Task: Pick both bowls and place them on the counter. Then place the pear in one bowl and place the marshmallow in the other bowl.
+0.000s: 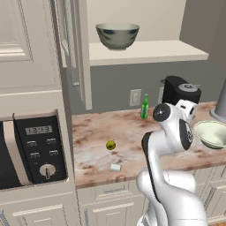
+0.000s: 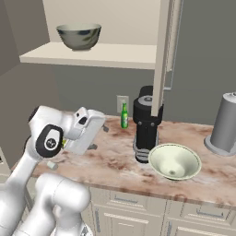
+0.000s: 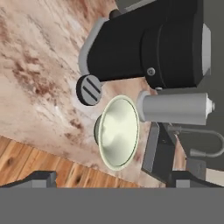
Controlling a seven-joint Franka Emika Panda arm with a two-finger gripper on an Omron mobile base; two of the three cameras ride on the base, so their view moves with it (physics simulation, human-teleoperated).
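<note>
We have the shallow cream-green bowl [image 2: 174, 161] set down on the marbled counter [image 1: 128, 132], just beside the black coffee machine [image 2: 146, 124], so we judge the first bowl done. Our gripper [image 3: 109, 179] has its fingers spread wide and holds nothing. The deep grey-green bowl [image 1: 117, 35] sits on the cream shelf [image 1: 150, 52]; next we must reach up for it. The pear [image 1: 111, 145] and marshmallow [image 1: 115, 167] wait on the counter.

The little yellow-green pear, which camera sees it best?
The left base view: the small round yellow-green pear lies in plain sight on the pinkish marbled counter. In the right base view the arm covers that spot.
</note>
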